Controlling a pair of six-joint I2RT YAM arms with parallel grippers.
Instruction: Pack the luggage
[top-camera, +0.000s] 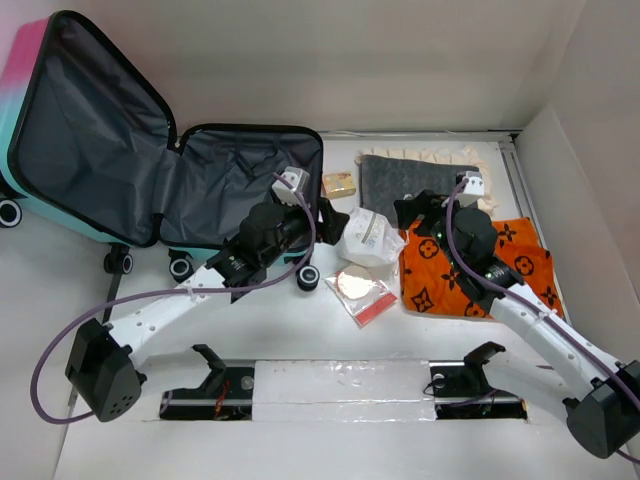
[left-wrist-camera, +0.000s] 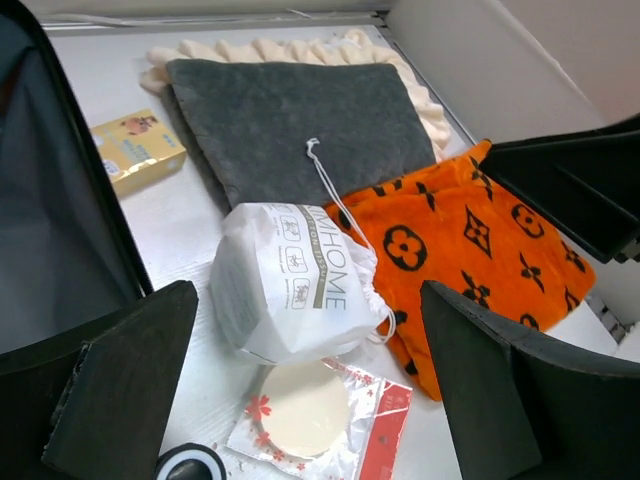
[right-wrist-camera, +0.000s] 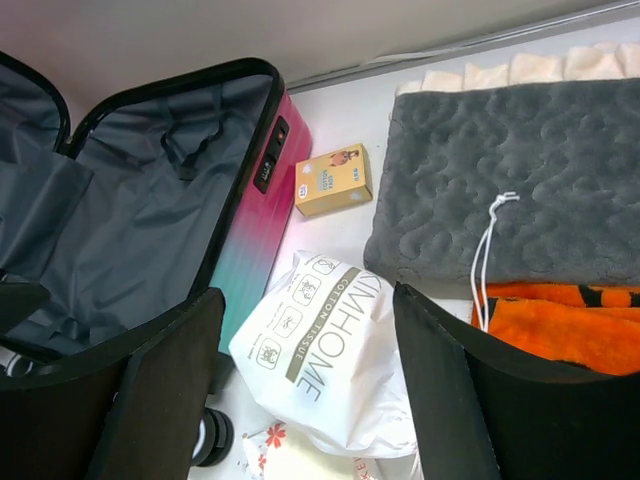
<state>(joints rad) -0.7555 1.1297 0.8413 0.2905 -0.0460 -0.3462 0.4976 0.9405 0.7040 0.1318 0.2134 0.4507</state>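
Note:
The luggage (top-camera: 230, 185) lies open at the left, its dark grey lining up and its pink-to-teal lid (top-camera: 85, 120) propped back. Its pink-teal side wall (right-wrist-camera: 250, 240) shows in the right wrist view. A white drawstring tissue bag (top-camera: 368, 238) sits just right of it. My left gripper (top-camera: 332, 218) hovers open at the suitcase's right edge, above the bag (left-wrist-camera: 290, 290) and a round pad in a clear packet (left-wrist-camera: 310, 410). From the right, my right gripper (top-camera: 408, 212) hangs open high up, just right of the bag (right-wrist-camera: 330, 350). Neither holds anything.
A grey quilted towel (top-camera: 420, 175) on a cream cloth lies at the back. An orange patterned cloth (top-camera: 480, 270) lies under the right arm. A small yellow box (top-camera: 340, 184) sits beside the suitcase. White walls close in the back and right.

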